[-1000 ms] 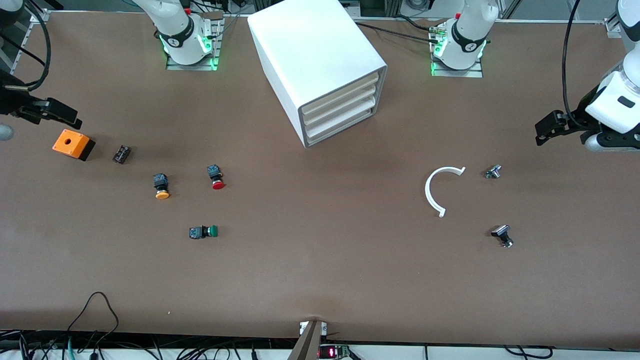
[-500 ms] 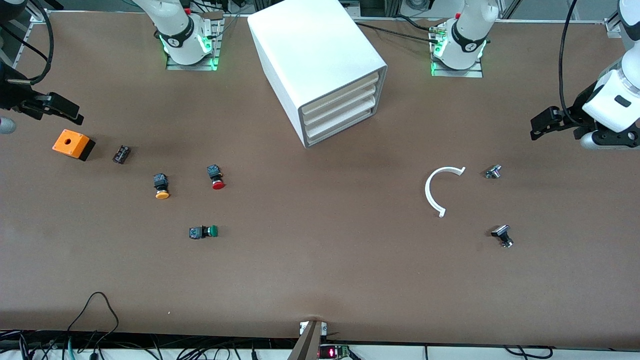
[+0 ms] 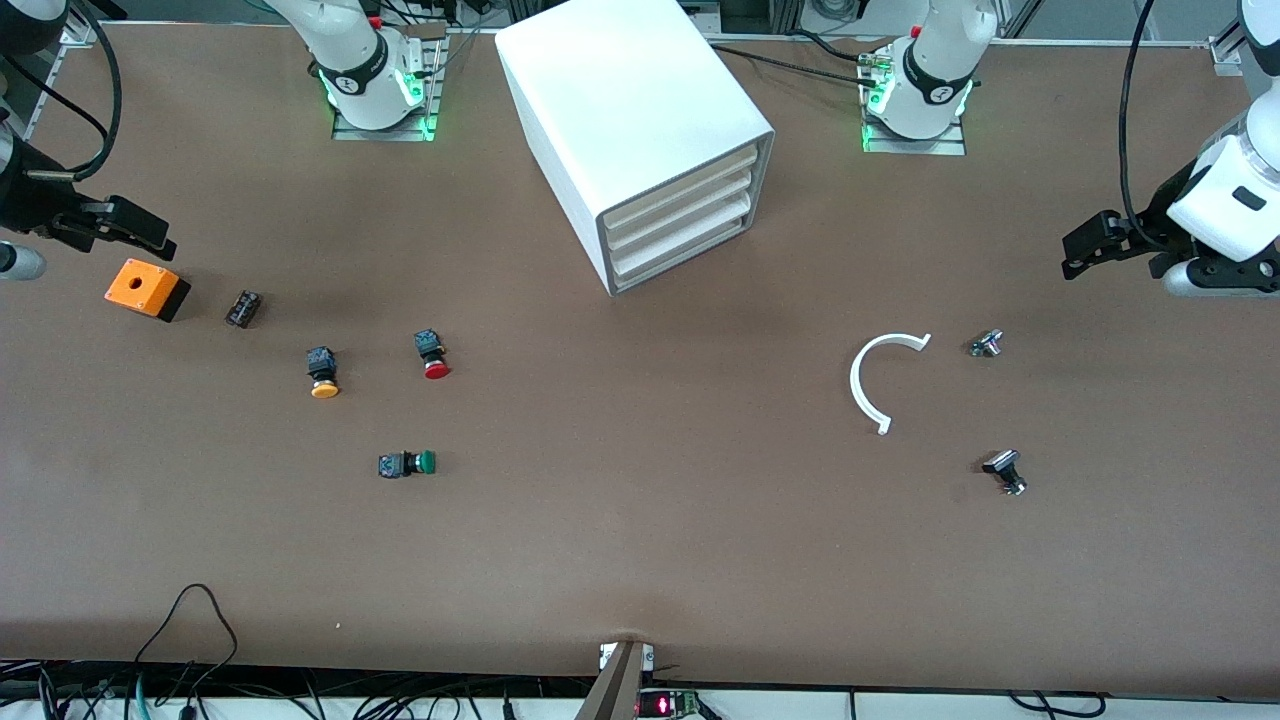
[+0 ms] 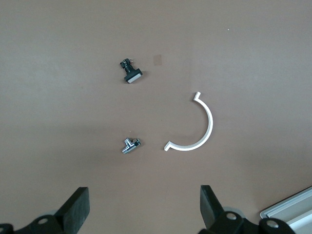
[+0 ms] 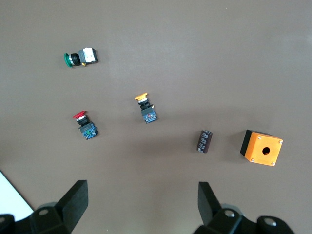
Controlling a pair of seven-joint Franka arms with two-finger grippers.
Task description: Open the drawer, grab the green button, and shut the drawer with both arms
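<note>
The white cabinet [image 3: 640, 120] stands between the two arm bases, and its lowest drawer [image 3: 683, 253] is shut flush with the three trays above it. The green-capped button [image 3: 408, 463] lies on its side on the table toward the right arm's end, also seen in the right wrist view as the button [image 5: 80, 57]. My right gripper [image 3: 140, 232] hangs open and empty over the table edge beside an orange box; its fingertips [image 5: 73, 200] frame bare table. My left gripper [image 3: 1085, 250] hangs open and empty over the left arm's end of the table, its fingertips [image 4: 78, 207] wide apart.
Toward the right arm's end lie an orange box [image 3: 146, 289], a small dark part [image 3: 243, 308], an orange-yellow button [image 3: 322, 371] and a red button [image 3: 432, 355]. Toward the left arm's end lie a white curved piece [image 3: 872, 380] and two small metal parts [image 3: 986, 343], [image 3: 1005, 471].
Both grippers have shifted slightly over their ends of the table and stay open. Nothing on the table has moved.
</note>
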